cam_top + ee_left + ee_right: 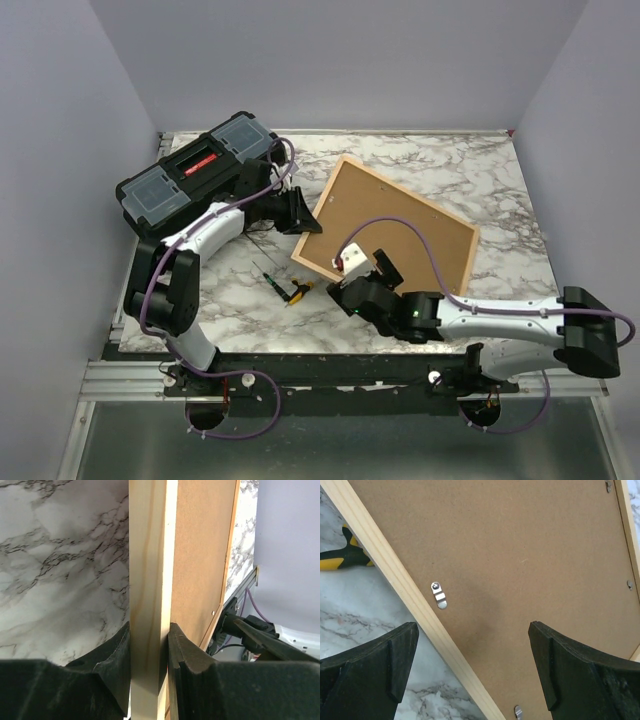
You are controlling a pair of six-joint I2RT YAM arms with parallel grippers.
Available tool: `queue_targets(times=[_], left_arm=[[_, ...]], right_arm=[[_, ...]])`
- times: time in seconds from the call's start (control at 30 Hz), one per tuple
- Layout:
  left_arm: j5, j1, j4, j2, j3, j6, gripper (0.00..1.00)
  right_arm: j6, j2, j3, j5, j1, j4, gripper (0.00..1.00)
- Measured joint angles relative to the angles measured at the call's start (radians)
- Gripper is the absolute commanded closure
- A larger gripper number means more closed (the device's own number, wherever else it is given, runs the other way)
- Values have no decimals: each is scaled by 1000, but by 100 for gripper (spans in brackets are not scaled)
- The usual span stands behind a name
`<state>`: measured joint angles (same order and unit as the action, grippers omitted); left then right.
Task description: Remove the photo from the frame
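Frame (147,580) is held back-up, its left side raised off the tabletop (440,160), with the brown backing board (520,555) facing up. Your left pincer (149,645) is clamping the frame's left rail, one finger on the outer face and the other on the board side. Your right pincer (472,630) is hovering over the board by the near rail, spread wide and holding nothing. A small metal clip (439,595) is sitting just inside that rail. A yellow-black screwdriver (295,290) is lying just beside the frame's near-left corner. A black toolbox (195,175) is sitting far left.
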<state>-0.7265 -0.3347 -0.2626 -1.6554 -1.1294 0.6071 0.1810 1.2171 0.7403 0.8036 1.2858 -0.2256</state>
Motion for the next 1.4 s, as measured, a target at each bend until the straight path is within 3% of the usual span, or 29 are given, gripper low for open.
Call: queue_targets(times=[0.27, 0.47, 0.9, 1.23, 1.37, 1.4], left_arm=[[-22, 46, -26, 0, -8, 106, 100], [-25, 53, -77, 0, -27, 153, 100], [0, 53, -275, 0, -184, 92, 100], [19, 53, -328, -6, -230, 119, 100], [37, 55, -376, -21, -290, 113, 100], [41, 57, -385, -26, -306, 109, 100]], right_arm=[[-64, 227, 93, 68, 0, 77, 2], [-128, 341, 126, 216, 0, 118, 5], [-495, 379, 61, 362, -18, 433, 25], [-621, 421, 50, 436, -31, 548, 19], [-644, 416, 33, 439, -44, 551, 21], [-649, 415, 32, 439, -46, 552, 25]])
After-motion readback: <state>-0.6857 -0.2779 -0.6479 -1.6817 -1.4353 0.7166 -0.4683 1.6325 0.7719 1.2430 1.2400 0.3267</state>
